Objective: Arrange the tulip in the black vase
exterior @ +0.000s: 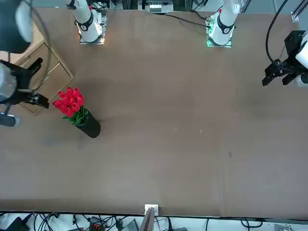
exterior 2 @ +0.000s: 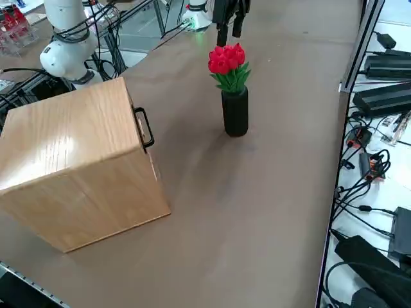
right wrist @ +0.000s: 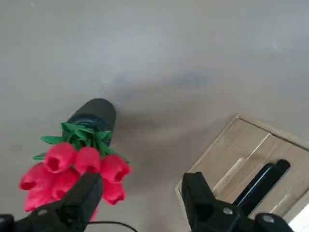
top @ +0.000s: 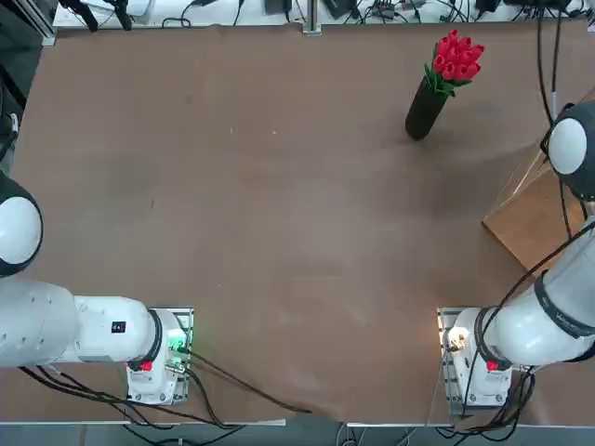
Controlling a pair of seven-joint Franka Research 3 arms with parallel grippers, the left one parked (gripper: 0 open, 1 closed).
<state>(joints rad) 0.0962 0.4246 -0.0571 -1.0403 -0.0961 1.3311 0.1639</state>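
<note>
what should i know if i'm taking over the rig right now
Right hand: open and holding nothing; it hovers over the table on the wooden box's side, near the tulip bunch.
Tulip bunch: in the vase, red blooms and green leaves fanned out above the mouth.
Black vase: upright on the table, with the handled wooden box nearby.
Done: the tulips are in the vase and out of the hand.
Left: no insertion step that I can see; probably just draw the hand clear without knocking the blooms, and tidy them if wanted.
</note>
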